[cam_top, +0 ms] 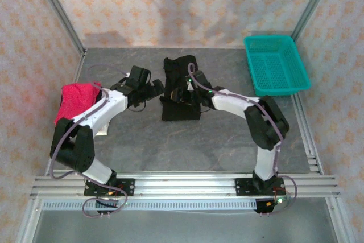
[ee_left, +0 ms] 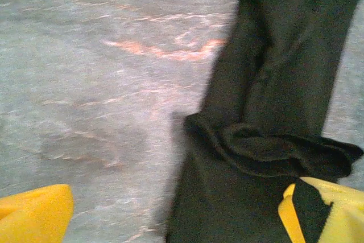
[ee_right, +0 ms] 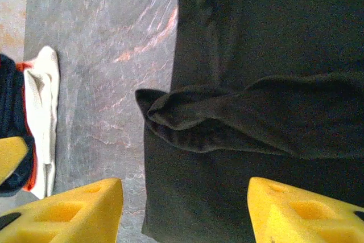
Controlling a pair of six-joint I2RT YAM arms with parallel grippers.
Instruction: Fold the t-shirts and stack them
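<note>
Top view, black t-shirt [cam_top: 181,109]: folded into a narrow strip, mid-worktop [cam_top: 170,146].
Top view, crimson-pink t-shirt [cam_top: 74,99]: folded flat on a stack at the worktop's left edge, partly behind the left arm.
Top view, teal mesh basket [cam_top: 277,64]: far right corner, well apart.
Top view, left end effector [cam_top: 154,88]: just beside the black shirt's left edge.
Top view, right end effector [cam_top: 183,92]: over the black shirt.
Left wrist, grip: released, jaws wide; one yellow fingertip [ee_left: 34,214] over bare worktop, the other over cloth.
Left wrist, obstruction: a rolled fold ridge crosses the shirt.
Right wrist, grip: closing, jaws half open above the flat shirt.
Right wrist, surroundings: white cloth-like piece [ee_right: 42,112] at left, beside something dark, unidentifiable.
</note>
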